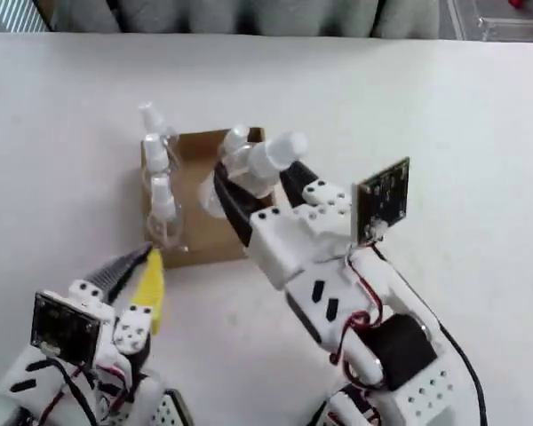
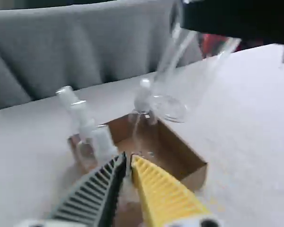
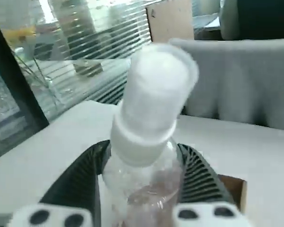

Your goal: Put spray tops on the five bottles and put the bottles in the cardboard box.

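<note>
The right gripper [image 1: 253, 180] pinches a capped bottle [image 3: 144, 179] by its body, tilted above the cardboard box [image 1: 206, 241]. Expect it to be light, smooth and slippery, so grip below the spray top [image 3: 156, 90]. The left gripper [image 2: 128, 163], fingertips pressed together, sits at the box's near edge.

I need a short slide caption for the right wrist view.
Right gripper holds a capped spray bottle over the cardboard box.

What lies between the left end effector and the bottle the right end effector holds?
In the high view, bare floor of the cardboard box, with capped bottles standing along one side.
</note>
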`<state>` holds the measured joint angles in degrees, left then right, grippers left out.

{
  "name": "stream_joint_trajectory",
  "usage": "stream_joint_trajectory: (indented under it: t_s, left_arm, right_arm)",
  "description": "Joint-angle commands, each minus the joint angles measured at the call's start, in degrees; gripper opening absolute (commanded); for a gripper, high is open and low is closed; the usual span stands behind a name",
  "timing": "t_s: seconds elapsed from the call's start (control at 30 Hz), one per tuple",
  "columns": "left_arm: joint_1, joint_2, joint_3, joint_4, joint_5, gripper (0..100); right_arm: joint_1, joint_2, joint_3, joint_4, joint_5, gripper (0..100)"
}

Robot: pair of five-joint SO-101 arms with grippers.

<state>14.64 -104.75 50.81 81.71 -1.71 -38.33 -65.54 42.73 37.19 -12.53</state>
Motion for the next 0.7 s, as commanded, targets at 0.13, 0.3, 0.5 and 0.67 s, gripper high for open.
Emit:
stream_joint_trajectory:
  t_s: [0.13, 0.3, 0.5, 0.67]
  left_arm:
    - [-23.25, -0.22, -2.37, -0.44, -11.43, 2]
    - [-30.55, -0.22, 3.78, -5.1, -13.89, 2]
    - [-35.65, -0.22, 18.73, -17.85, -13.8, 2]
    - [-36.53, -0.22, 28.66, -24.0, -13.71, 2]
  right_arm:
    - [1.89, 3.38, 5.8, -1.45, 5.63, 1.6]
    - [1.98, 5.32, 9.93, -3.38, 6.15, 1.6]
    - [4.35, 9.98, 16.18, -17.1, 6.42, 1.6]
    - [4.62, 15.6, 17.41, -22.73, 6.42, 1.6]
